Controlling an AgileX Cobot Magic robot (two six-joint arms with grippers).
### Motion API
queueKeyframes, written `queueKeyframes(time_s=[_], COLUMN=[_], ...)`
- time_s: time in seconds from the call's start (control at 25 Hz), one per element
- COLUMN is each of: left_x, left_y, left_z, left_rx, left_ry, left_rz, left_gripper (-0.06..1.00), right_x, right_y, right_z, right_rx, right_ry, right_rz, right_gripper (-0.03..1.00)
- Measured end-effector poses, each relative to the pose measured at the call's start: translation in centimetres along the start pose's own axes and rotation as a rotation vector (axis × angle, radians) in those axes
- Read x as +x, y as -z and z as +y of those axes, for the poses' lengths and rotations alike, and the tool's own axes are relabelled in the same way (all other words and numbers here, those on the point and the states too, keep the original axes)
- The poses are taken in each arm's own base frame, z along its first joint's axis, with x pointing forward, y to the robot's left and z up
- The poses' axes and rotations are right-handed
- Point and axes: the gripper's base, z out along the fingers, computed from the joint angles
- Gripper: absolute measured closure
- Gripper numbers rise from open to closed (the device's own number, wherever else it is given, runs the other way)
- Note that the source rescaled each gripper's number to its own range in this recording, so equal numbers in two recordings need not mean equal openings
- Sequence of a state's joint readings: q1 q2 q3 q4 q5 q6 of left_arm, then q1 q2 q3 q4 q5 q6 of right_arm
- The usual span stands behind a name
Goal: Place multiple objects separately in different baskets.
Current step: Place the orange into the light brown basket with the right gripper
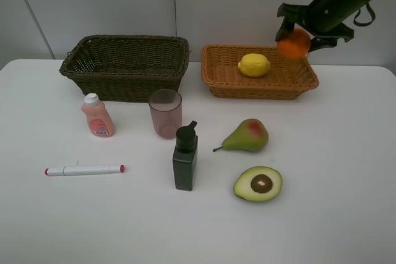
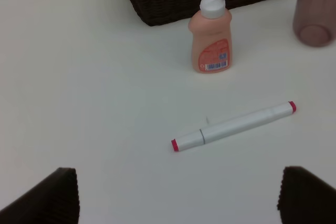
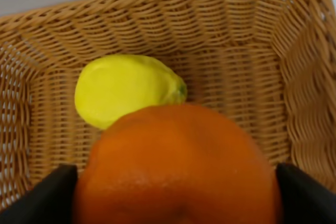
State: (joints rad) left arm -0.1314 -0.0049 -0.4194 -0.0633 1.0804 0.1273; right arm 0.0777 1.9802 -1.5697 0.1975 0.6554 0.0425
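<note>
The right fingers (image 3: 47, 195) clamp the orange (image 1: 294, 44) above the right end of the orange-tan basket (image 1: 260, 89), where the lemon (image 1: 254, 65) lies (near its middle). The left fingers (image 2: 47, 198) stand spread wide, holding nothing, over the marker (image 2: 233, 126) on the worktop (image 1: 346, 183), well apart from that basket.

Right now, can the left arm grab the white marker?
Probably yes. The left tool is open and points toward the marker. Nothing lies between them, and the pink bottle stands apart from it.
</note>
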Motion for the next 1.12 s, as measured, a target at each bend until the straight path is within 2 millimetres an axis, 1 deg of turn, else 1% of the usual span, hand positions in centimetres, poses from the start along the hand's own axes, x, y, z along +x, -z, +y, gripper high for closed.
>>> queueKeyframes(time_s=[0.16,0.28,0.52,0.68,0.84,1.12], left_x=[0.0,0.0,0.0,0.0,0.0,0.0], left_y=[0.0,0.0,0.0,0.0,0.0,0.0], left_z=[0.0,0.0,0.0,0.0,0.0,0.0], left_rx=[0.000,0.000,0.000,0.000,0.000,0.000], left_ry=[0.000,0.000,0.000,0.000,0.000,0.000], left_rz=[0.000,0.000,0.000,0.000,0.000,0.000], left_gripper=[-0.06,-0.06,-0.06,-0.06,-0.06,-0.06], right_x=[-0.4,-0.2,0.4,0.6,0.6,0.6], right_y=[-2.4,-3.9,-5.7,-6.2,-6.2,-6.2], right_z=[-0.2,-0.5,-0.8,-0.9,-0.8,-0.8], right_rx=[0.003,0.006,0.009,0.011,0.001,-0.002], right_ry=[0.000,-0.003,-0.014,-0.016,-0.032,-0.011], right_rz=[0.013,0.013,0.036,0.047,0.047,0.047], right_gripper=[0.61,0.61,0.61,0.61,0.61,0.61])
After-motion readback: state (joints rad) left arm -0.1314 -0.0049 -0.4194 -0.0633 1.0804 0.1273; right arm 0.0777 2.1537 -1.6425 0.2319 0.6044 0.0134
